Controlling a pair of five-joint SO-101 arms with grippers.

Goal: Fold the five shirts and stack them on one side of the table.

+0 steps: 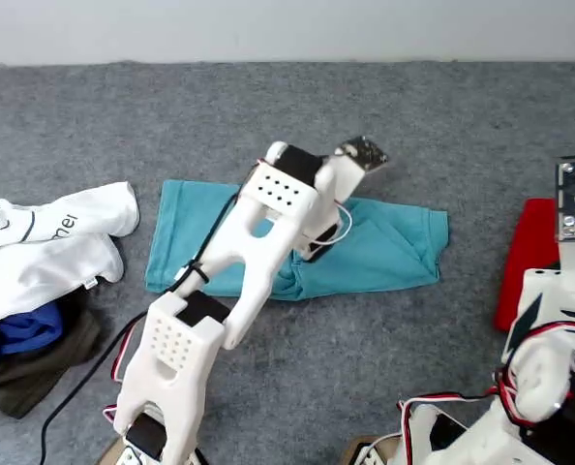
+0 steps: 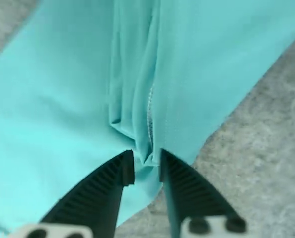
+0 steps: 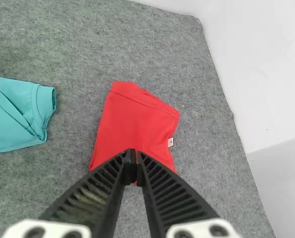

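- Because the white left arm (image 1: 258,232) lies across it in the high view, part of the teal shirt (image 1: 389,252) is hidden. The shirt is spread out in the middle of the table (image 1: 413,126).
- The left gripper (image 2: 146,163) hangs just above a thin fold of the teal shirt with its two tips apart.
- The right gripper (image 3: 133,156) hangs over the red shirt (image 3: 137,124) with its tips pressed together and nothing between them.
- The red shirt is folded into a neat block at the right edge of the table. In the high view the right arm covers part of it.
- At the left edge sits a messy pile. A crumpled white shirt (image 1: 36,252) is on top, and the picture cuts it off.
- Just a bit of a blue shirt (image 1: 21,334) and a dark shirt (image 1: 45,373) peeks out from under it.
- The table top is grey and fuzzy.
- The teal cloth looks soft and smooth, and it bunches into long wrinkles near the left gripper.
- The gripper fingers are black with little ribs, and the arm is hard white plastic with small round holes.
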